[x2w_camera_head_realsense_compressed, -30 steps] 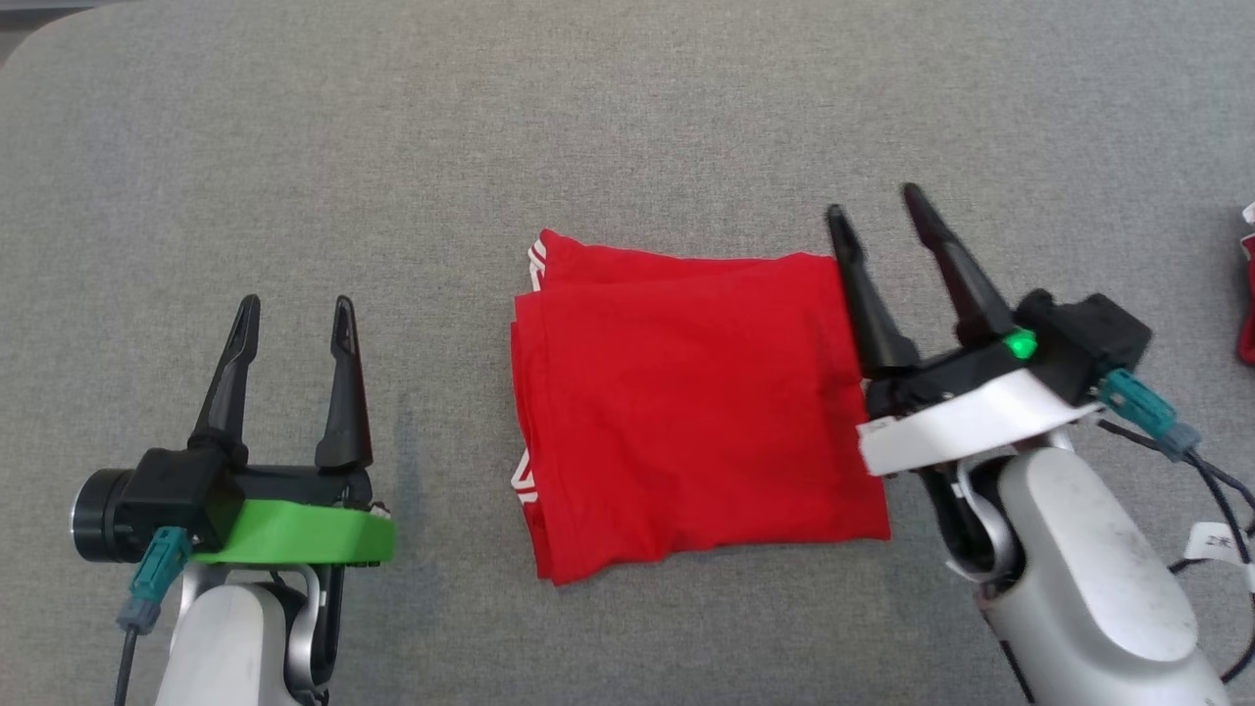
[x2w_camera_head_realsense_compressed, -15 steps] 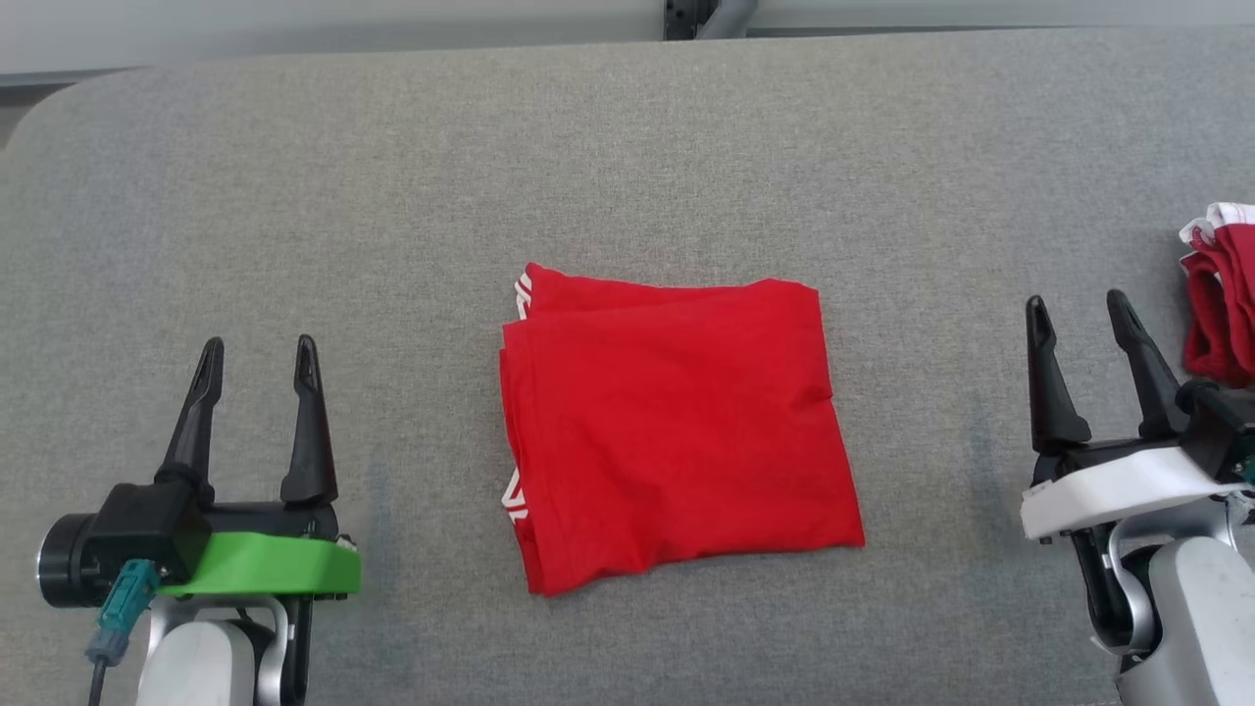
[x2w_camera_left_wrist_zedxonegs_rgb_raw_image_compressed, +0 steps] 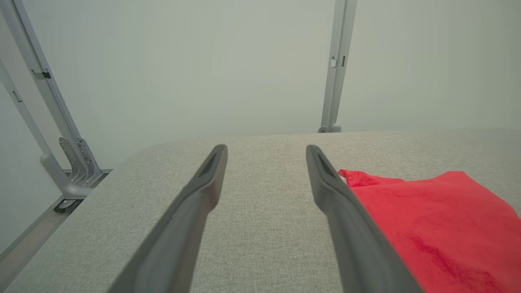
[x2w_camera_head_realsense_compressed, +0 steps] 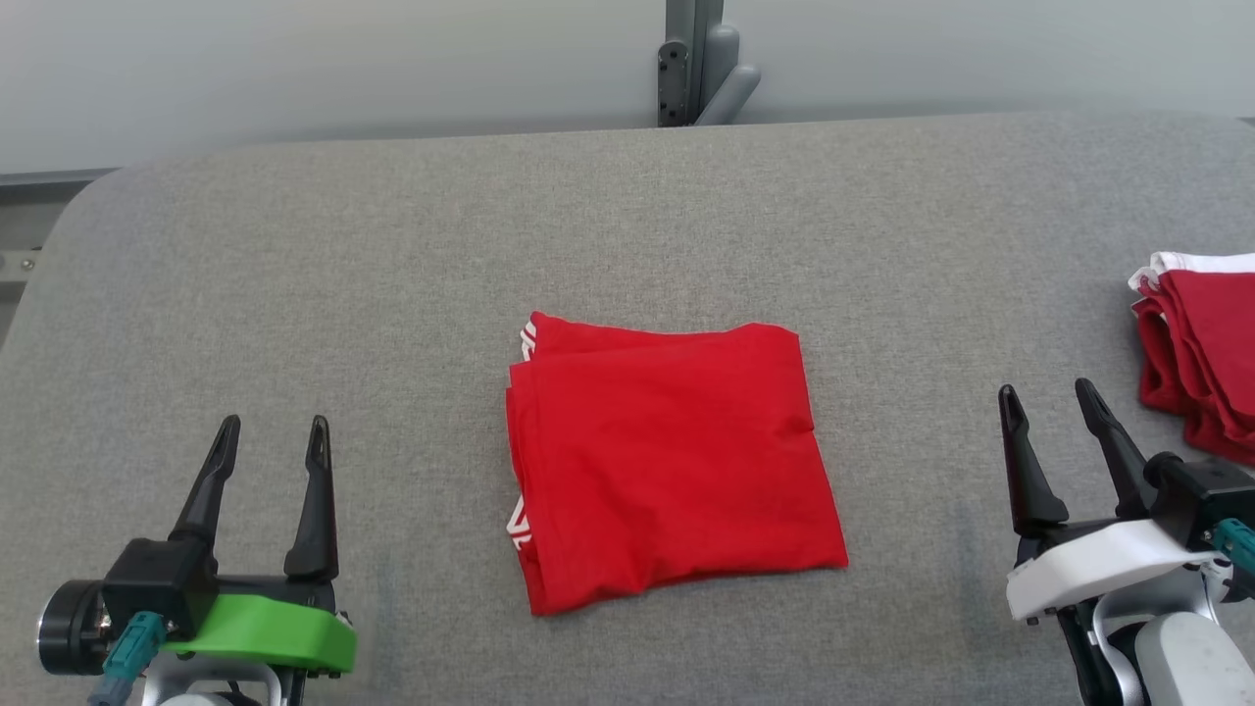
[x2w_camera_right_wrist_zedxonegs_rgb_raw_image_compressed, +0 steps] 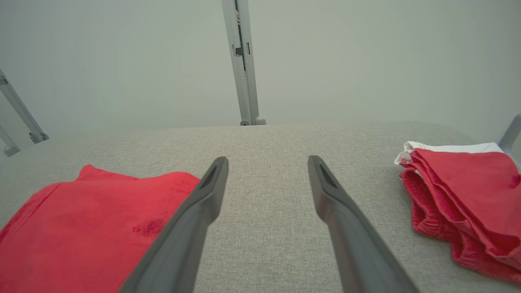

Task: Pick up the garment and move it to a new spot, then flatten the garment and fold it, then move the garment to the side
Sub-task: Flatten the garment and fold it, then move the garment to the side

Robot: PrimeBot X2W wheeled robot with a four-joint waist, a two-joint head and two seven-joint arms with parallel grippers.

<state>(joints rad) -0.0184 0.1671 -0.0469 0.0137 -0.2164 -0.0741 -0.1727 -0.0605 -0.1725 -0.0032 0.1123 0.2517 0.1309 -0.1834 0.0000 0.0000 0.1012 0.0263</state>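
The garment is red with white trim and lies folded into a neat rectangle in the middle of the grey padded table. My left gripper hovers open at the lower left, well clear of the cloth. My right gripper is open too, at the lower right, apart from the garment's right edge. From the left wrist, the garment lies to the right of my open fingers. From the right wrist, the garment lies to the left of the open fingers.
A stack of folded red and white clothes sits at the table's right edge, also seen by the right wrist. A grey metal post stands behind the table against a pale wall. The table's left corner is rounded.
My right gripper has drawn away from the garment's right edge to the lower right. The head camera has tilted up, bringing the wall and side stack into view. The garment lies as before.
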